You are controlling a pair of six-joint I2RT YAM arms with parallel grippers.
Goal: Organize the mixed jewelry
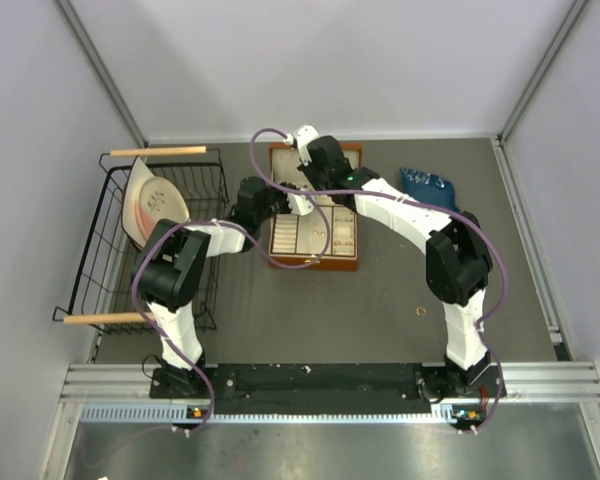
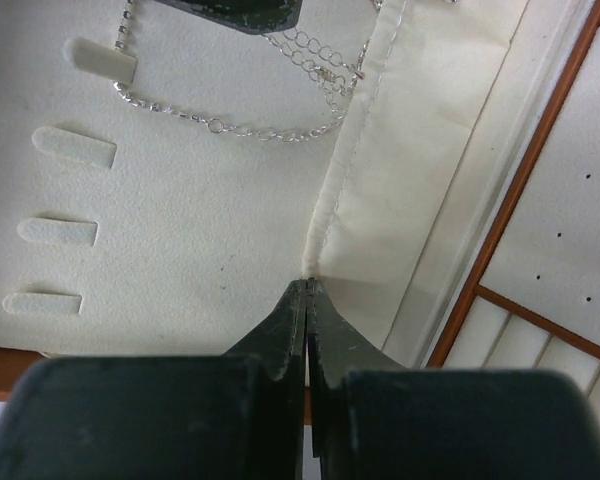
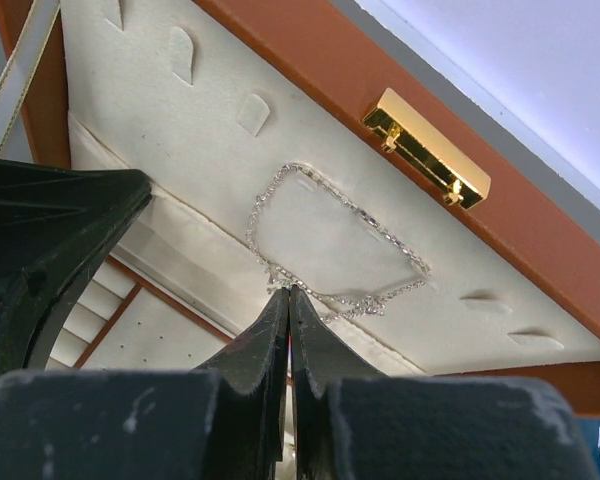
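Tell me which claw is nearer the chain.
Right. The right claw is shut right at the chain; the left claw sits at the lining seam, clear of it.

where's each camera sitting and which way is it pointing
Top external: above and behind the bases, looking down on the dark table and brown wooden box with cream lining; left arm and right arm show.
Left wrist: on the left arm, facing the box's cream lid lining; shut left gripper.
Right wrist: on the right arm, facing that lining and a gold metal clasp; shut right gripper.
Shared: both wrist views show the thin silvery chain necklace.
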